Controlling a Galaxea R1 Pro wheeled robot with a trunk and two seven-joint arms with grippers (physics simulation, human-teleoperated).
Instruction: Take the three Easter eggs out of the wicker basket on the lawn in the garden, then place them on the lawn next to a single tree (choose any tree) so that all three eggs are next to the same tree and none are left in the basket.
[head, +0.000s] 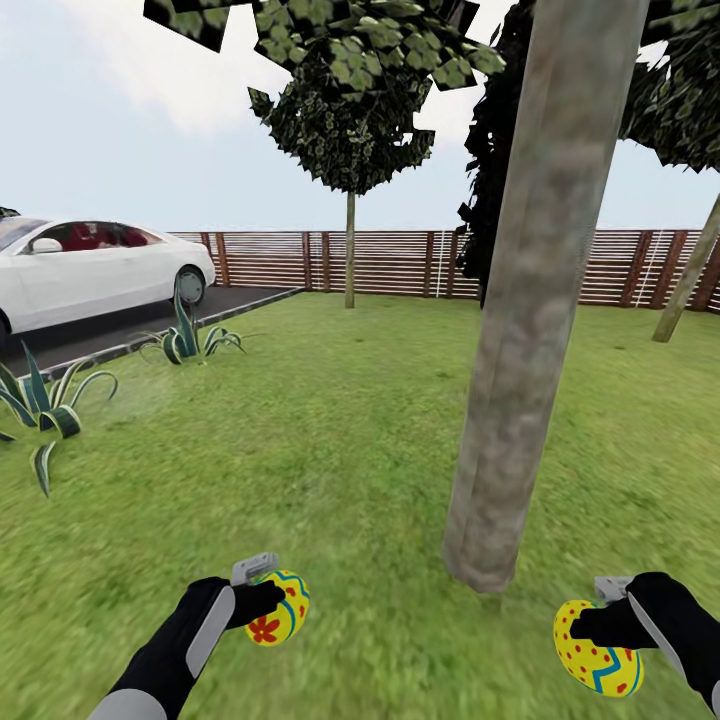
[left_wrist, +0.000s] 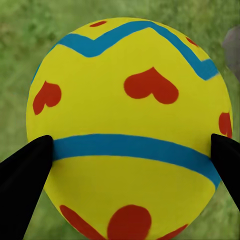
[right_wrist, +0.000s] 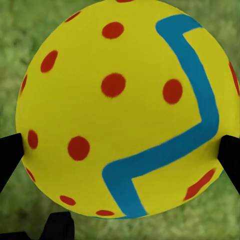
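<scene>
Two eggs show, one per arm: the left gripper (head: 262, 603) jaws clamp a flowered egg (head: 278, 607), the right gripper (head: 597, 628) jaws a dotted egg (head: 597, 662), above lawn (head: 350, 450) flanking one tree trunk (head: 530, 300).

The egg with red hearts (left_wrist: 125, 125) looks smooth and matt, its yellow shell painted flat with blue bands; the dotted egg (right_wrist: 120, 110) has the same smooth, even painted finish. The fingers (left_wrist: 25, 170) of each claw are plain matt black, like hard plastic. The lawn (head: 330, 430) is rough, mottled grass. The tree (head: 530, 300) has a coarse, blotchy grey-brown bark. The fence (head: 390, 262) is slatted brown wood. The car (head: 90, 265) is glossy white.
</scene>
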